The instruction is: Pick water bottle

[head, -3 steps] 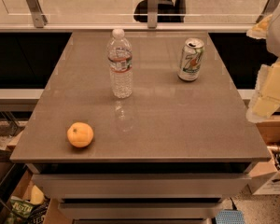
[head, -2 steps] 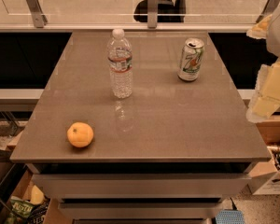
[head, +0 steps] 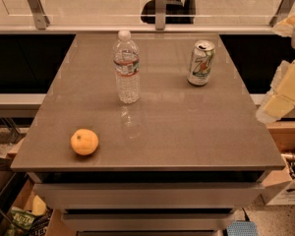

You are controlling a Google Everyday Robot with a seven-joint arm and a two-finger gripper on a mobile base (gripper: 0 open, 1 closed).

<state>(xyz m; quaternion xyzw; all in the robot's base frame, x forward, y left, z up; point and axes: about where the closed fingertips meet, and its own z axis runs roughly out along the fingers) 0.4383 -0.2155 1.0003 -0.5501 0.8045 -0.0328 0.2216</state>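
Water bottle point(head: 127, 68) stands upright near the surface's point(head: 187, 132) far edge. The gripper point(head: 278, 104) sits off the right edge, can't tell if it's open or closed.

Single high, downward view across the table point(head: 187, 132) from its near edge; gripper point(head: 280, 100) at the right border.

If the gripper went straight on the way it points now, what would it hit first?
Likely the table near its right edge; the gripper hangs off that edge, angled down-left. The water bottle and can sit off that line. Depth unclear.
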